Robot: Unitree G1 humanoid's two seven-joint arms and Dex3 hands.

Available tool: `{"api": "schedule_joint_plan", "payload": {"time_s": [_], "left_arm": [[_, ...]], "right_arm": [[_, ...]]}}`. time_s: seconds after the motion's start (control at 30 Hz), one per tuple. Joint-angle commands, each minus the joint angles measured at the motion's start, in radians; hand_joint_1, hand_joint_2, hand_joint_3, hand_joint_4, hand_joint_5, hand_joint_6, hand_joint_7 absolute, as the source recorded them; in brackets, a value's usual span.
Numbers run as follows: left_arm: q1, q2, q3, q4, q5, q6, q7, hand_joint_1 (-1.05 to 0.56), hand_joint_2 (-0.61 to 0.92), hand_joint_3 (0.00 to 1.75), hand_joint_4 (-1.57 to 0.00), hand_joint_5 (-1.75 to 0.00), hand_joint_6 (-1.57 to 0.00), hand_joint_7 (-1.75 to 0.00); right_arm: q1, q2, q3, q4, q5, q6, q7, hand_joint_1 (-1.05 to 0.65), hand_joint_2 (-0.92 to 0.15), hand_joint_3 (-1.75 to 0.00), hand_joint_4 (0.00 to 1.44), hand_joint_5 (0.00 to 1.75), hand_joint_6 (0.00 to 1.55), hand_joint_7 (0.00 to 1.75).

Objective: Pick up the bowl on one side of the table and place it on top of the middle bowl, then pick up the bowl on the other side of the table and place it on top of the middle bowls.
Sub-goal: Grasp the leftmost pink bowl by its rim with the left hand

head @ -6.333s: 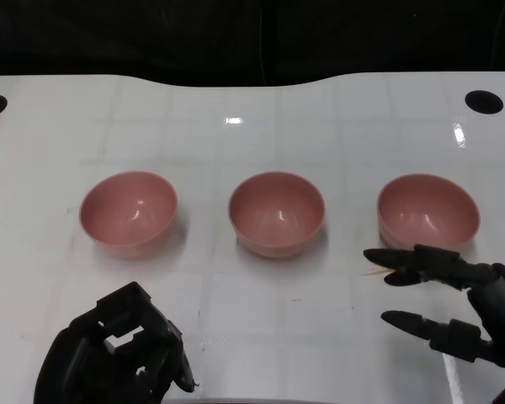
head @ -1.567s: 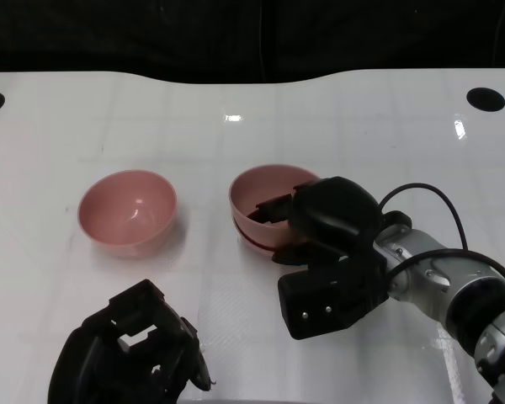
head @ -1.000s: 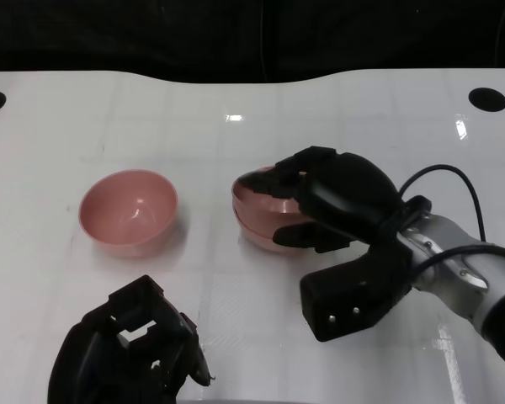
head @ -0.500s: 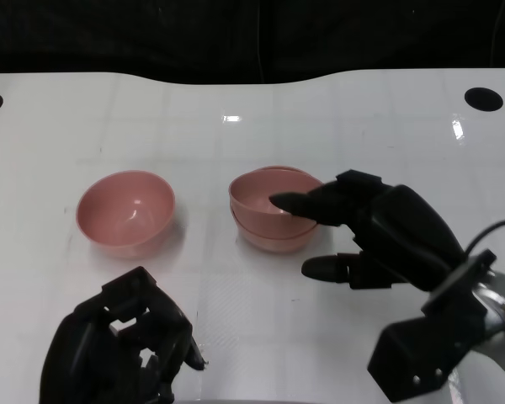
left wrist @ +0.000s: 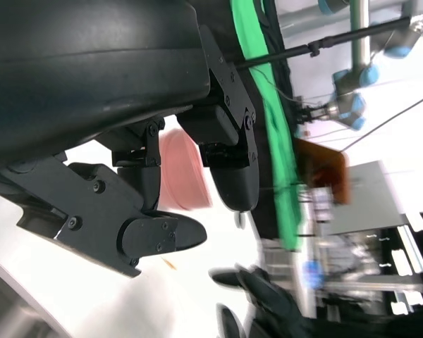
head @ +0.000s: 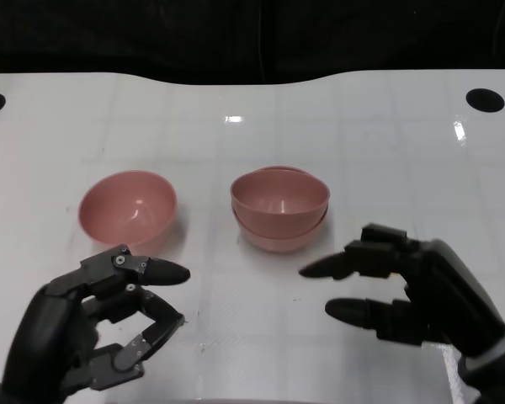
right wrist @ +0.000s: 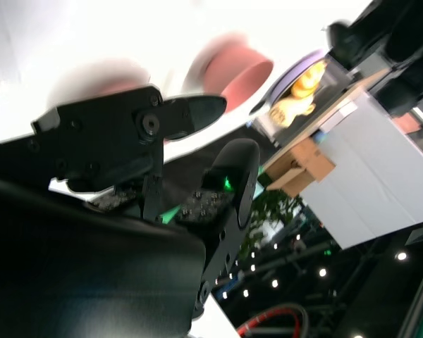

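pink bowls now number two positions instead of three: the right-side bowl, alone on the table six seconds earlier, sits nested in the middle bowl, and the right hand that covered the stack a second ago has drawn back toward the table's near edge. left bowl (head: 128, 210) stands upright and alone on the white table (head: 236, 101), glossy inside, unmoved. stacked bowls (head: 279, 207) stand at centre, the upper rim tilted slightly above the lower one. left hand (head: 93, 324) hovers just in front of the left bowl, fingers spread and empty, where earlier it was curled. right hand (head: 404, 290) hovers right of the stack, fingers apart, holding nothing.
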Motion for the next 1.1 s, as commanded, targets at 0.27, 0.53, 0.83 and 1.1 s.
{"api": "schedule_joint_plan", "payload": {"time_s": [0.27,0.53,0.83,1.1], "left_arm": [[-0.069,0.113,0.022,-0.044,0.256,-0.045,0.098,-0.33,0.92,0.05,-0.58,-0.49,-0.63,0.0],[-0.112,0.19,0.016,-0.088,0.431,0.001,0.127,-0.45,0.92,0.08,-0.47,-0.31,-0.45,0.0],[-0.206,0.257,-0.033,-0.117,0.719,0.133,0.138,-0.52,0.92,0.07,-0.33,-0.21,-0.36,0.0],[-0.343,0.254,-0.177,-0.085,1.026,0.343,0.098,-0.54,0.91,0.01,-0.34,-0.19,-0.33,-0.01]], "right_arm": [[0.179,0.03,-0.065,-0.152,0.247,0.075,0.151,-0.14,-0.6,-0.85,0.7,1.46,0.73,1.09],[0.31,0.05,-0.092,-0.299,0.335,0.234,0.239,-0.12,-0.6,-1.01,0.77,1.58,0.78,1.2],[0.356,0.088,-0.12,-0.308,0.4,0.291,0.321,-0.17,-0.42,-1.39,0.9,1.75,0.8,1.44],[0.36,0.122,-0.15,-0.323,0.393,0.343,0.333,-0.19,-0.43,-1.36,0.87,1.75,0.75,1.51]]}}
